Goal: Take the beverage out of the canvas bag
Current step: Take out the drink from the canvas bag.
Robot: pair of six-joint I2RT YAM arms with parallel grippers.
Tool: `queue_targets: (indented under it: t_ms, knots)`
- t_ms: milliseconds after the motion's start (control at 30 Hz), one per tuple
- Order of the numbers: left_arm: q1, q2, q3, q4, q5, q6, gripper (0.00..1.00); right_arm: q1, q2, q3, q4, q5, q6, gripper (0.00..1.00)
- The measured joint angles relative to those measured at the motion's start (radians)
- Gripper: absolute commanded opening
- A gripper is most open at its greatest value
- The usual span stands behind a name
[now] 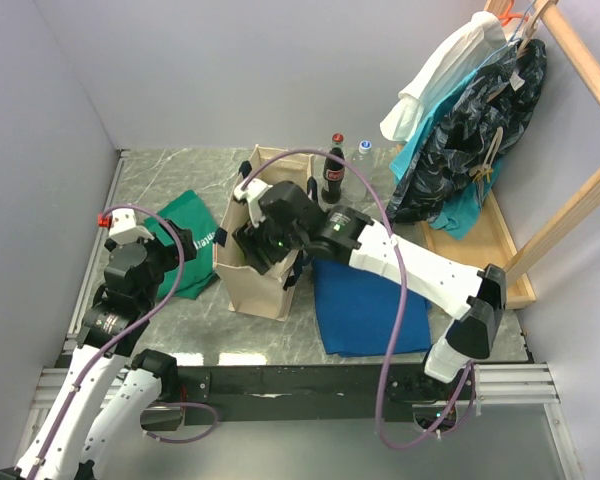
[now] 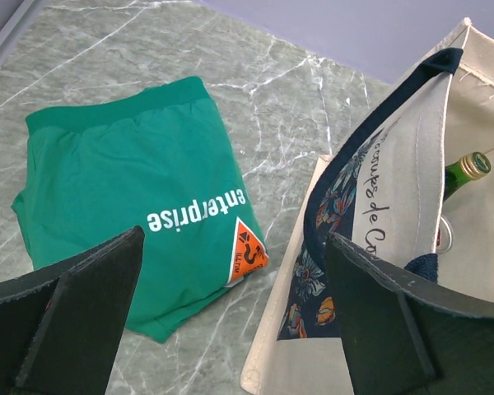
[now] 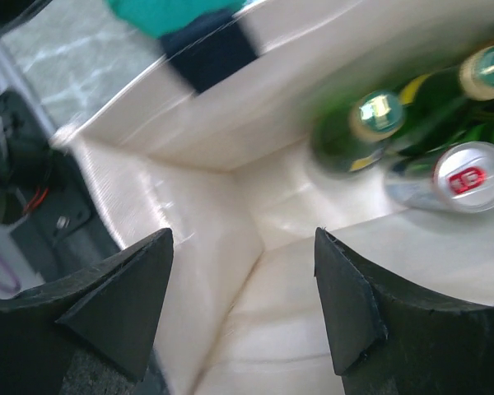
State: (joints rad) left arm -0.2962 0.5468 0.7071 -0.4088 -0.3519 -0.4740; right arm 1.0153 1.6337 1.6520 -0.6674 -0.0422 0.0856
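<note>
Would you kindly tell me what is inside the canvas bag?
At least two green bottles and a red-topped can; their lower parts and anything beneath are covered.

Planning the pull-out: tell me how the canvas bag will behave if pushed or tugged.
The canvas bag probably flops: its cloth wall bends inward in the left wrist view. Standing upright on the smooth table, it may tip or slide if tugged. The green bottles and can inside likely weigh it down somewhat.
</note>
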Motion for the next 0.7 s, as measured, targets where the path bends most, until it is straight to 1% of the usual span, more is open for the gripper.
queue_targets:
  t_ms: [167, 433, 567, 700]
  knots:
    - [0.0, 0.008, 0.0, 0.0, -0.001, 0.001, 0.96, 0.032, -0.039, -0.032, -0.009, -0.01, -0.013, 0.76]
    - [0.0, 0.02, 0.0, 0.0, -0.003, 0.0, 0.96, 0.041, -0.072, -0.074, 0.005, 0.006, -0.017, 0.76]
    - [0.0, 0.02, 0.0, -0.001, -0.004, 0.0, 0.96, 0.04, -0.059, -0.059, 0.01, 0.055, -0.021, 0.76]
    - [0.0, 0.013, 0.0, -0.001, -0.004, 0.0, 0.96, 0.026, 0.01, 0.001, 0.032, 0.066, -0.026, 0.76]
